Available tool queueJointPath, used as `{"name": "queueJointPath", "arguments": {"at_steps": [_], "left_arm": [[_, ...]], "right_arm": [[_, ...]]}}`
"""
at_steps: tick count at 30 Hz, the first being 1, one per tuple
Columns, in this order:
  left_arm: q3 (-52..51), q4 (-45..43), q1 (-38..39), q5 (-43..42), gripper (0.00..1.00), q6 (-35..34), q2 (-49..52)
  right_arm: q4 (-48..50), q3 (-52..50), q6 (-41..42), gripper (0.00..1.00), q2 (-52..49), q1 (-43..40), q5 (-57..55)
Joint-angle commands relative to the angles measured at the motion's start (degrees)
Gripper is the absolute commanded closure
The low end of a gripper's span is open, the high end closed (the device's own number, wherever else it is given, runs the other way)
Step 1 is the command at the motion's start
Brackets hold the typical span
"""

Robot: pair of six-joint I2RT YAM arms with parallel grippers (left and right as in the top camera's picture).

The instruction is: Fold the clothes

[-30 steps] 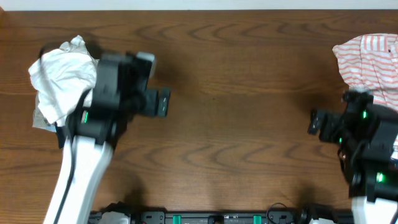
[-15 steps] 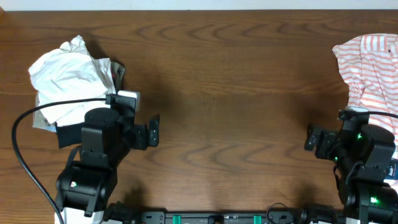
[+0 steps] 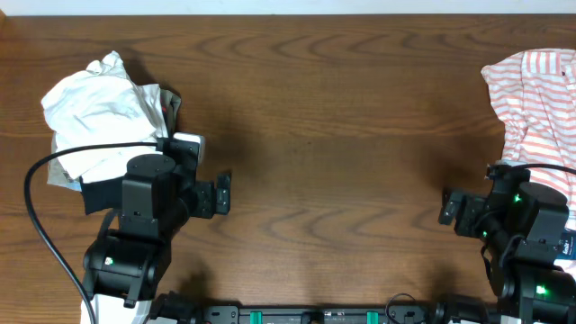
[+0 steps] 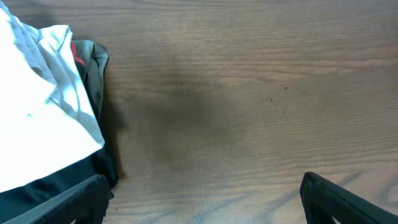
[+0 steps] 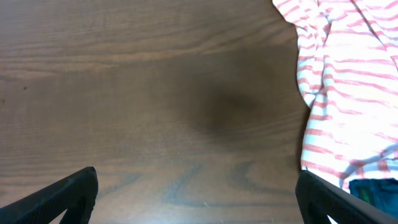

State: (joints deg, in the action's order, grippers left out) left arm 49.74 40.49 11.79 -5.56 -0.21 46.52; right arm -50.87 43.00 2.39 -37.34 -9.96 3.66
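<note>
Both arms are sitting low in the frame, holding nothing.
The left gripper (image 3: pixel 223 193) and right gripper (image 3: pixel 448 209) are gaping wide over the wooden table (image 3: pixel 342 135); crumpled white clothes (image 3: pixel 94 112) are lying upper left, a red-striped shirt (image 3: pixel 540 99) upper right.

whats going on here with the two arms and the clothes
Two robot arms sit at a brown wooden table with clothes to fold, and neither holds anything. The left end effector is open over bare wood, beside a crumpled white garment pile. The right end effector is open too, next to a rumpled pink-and-white striped shirt. Neither garment is laid out flat or folded yet.
</note>
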Motion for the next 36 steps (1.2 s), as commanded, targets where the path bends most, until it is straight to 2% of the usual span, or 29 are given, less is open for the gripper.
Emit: {"name": "queueJointPath", "arguments": {"at_steps": [1,8,12,19,27,36], "left_arm": [[-0.2,0.1,0.0,0.9,0.02,-0.5,0.2],[-0.2,0.1,0.0,0.9,0.02,-0.5,0.2],[-0.2,0.1,0.0,0.9,0.02,-0.5,0.2],[-0.2,0.1,0.0,0.9,0.02,-0.5,0.2],[-0.2,0.1,0.0,0.9,0.02,-0.5,0.2],[-0.2,0.1,0.0,0.9,0.02,-0.5,0.2]], "right_arm": [[-0.6,-0.4,0.5,0.01,2.3,-0.1,-0.6],[3.4,-6.6,-1.5,0.01,12.6,4.4,-0.7],[13.7,-15.4,-4.0,0.01,22.1,8.0,-0.7],[31.1,-28.9,-4.0,0.01,35.6,9.3,-0.6],[50.9,-43.1,-4.7,0.01,37.1,9.3,-0.7],[46.9,-42.7,-4.6,0.01,37.0,9.4,-0.3]]}}
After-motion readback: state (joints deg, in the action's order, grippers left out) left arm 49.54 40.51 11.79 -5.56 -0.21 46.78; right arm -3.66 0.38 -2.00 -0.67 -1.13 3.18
